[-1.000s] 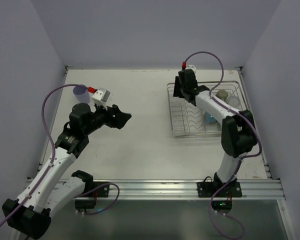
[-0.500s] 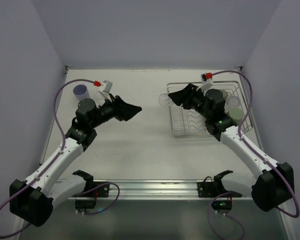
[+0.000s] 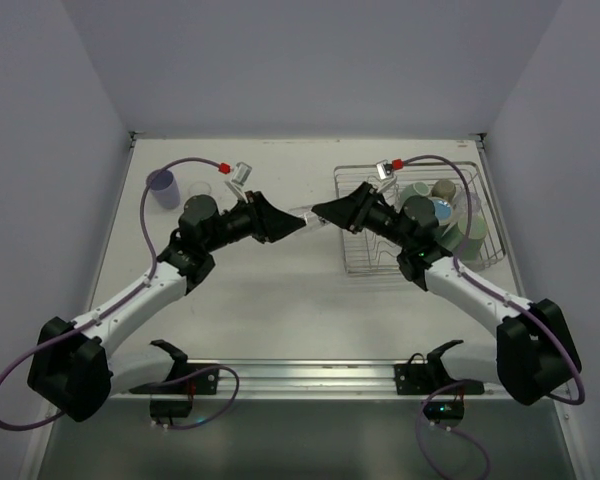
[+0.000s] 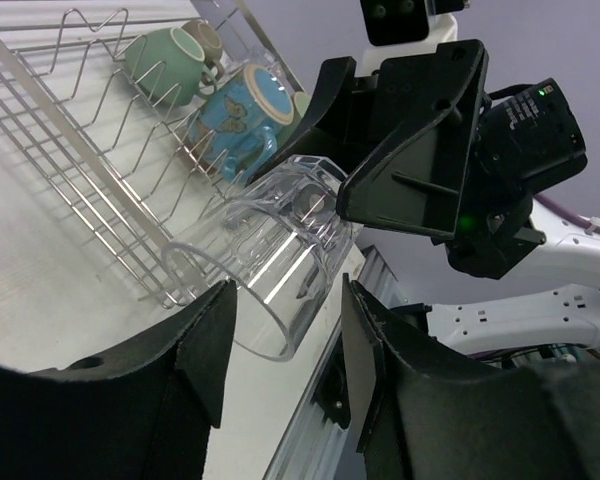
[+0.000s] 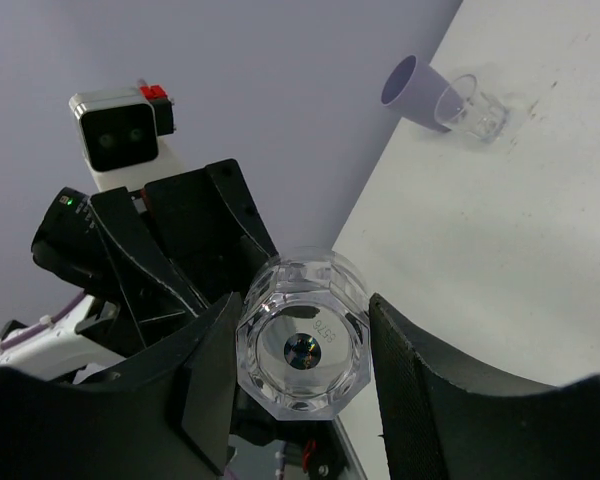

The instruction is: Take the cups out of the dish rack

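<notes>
A clear glass cup (image 3: pixel 306 214) hangs on its side above the desk's middle, left of the dish rack (image 3: pixel 370 268), its base pinched by the outstretched right gripper (image 3: pixel 318 212), while the left gripper (image 3: pixel 296 222) fingers straddle its mouth, contact unclear; the base's moulded mark is unreadable.

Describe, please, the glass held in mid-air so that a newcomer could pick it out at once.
Find the silver dish rack on the table's right, then look just left of it. There the right end effector grips a clear glass sideways in mid-air; the other clear glass stands far left beside the lavender cup.
</notes>
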Robot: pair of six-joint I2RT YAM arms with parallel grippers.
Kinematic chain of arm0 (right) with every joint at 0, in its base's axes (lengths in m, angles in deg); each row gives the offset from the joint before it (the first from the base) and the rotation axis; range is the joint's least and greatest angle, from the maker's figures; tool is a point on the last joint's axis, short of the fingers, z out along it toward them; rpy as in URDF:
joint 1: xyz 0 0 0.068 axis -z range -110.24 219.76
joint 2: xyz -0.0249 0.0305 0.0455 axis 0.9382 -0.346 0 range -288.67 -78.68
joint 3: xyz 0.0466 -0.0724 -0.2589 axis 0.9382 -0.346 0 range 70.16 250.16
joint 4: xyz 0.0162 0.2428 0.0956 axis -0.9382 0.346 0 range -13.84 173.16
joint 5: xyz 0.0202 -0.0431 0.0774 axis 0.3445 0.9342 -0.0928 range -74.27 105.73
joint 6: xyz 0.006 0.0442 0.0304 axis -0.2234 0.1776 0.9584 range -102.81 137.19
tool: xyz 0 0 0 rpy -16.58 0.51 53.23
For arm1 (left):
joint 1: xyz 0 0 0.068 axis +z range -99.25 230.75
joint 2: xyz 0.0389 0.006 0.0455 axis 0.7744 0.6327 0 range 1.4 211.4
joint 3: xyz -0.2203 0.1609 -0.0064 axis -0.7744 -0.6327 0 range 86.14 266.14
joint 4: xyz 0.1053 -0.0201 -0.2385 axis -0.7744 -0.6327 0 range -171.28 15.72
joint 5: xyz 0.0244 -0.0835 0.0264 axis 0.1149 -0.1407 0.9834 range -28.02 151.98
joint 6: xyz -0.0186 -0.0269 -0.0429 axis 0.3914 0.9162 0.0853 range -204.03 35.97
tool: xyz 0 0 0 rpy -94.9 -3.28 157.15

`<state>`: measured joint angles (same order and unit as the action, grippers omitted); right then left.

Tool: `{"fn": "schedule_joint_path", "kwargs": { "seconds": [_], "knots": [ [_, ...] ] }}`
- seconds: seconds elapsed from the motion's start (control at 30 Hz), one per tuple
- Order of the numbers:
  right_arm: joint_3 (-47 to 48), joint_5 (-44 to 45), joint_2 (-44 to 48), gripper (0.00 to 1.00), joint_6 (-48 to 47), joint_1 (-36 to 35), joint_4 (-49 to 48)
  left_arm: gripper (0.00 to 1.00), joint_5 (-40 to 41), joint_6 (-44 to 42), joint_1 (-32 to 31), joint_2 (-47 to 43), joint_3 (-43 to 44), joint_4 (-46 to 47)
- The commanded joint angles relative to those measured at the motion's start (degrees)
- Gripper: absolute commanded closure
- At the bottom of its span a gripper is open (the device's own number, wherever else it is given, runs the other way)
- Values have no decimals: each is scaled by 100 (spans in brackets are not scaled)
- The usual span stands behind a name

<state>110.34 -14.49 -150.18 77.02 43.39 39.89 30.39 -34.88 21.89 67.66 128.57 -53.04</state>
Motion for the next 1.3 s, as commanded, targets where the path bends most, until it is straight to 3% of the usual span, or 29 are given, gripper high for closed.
{"fn": "schedule_joint_path", "kwargs": {
  "seconds": [0.0,0.07,0.17,0.2,0.23,0.3,0.33,0.43,0.57,0.63,0.77,1.03,1.27],
  "knots": [
    [-2,-353,-144,68,371,-52,-925,50,-31,139,-120,45,212,495],
    [7,-406,-293,68,424,-87,-1013,55,-31,157,-163,106,221,557],
    [16,-450,-452,68,538,-140,-1171,80,4,192,-172,150,239,645],
    [-2,-450,-530,68,547,-140,-1206,96,56,131,-172,124,256,602],
    [-19,-433,-557,66,556,-149,-1259,100,222,61,-172,63,291,523],
    [-80,-432,-636,57,591,-158,-1321,100,434,-245,-172,-7,440,163],
    [-107,-406,-637,40,582,-149,-1312,100,687,-378,-172,-77,528,-238],
    [-160,-406,-619,13,565,-149,-1295,100,1337,-1010,-172,-113,1028,-1196],
    [-327,-275,-251,3,267,-123,-901,100,2568,-1898,-164,220,2151,-2920],
    [-327,-3,-14,1,-206,-132,-120,100,3408,-2373,-164,683,2601,-3945],
    [-301,639,618,1,-979,-131,1173,100,4503,-2901,-59,1555,3576,-4908],
    [-213,1070,1252,1,-2000,-132,2598,100,4591,-3077,1258,2777,4526,-5462],
    [-292,992,1534,1,-2222,-149,2818,100,4917,-3420,1655,3551,5292,-6236]
  ]
}}
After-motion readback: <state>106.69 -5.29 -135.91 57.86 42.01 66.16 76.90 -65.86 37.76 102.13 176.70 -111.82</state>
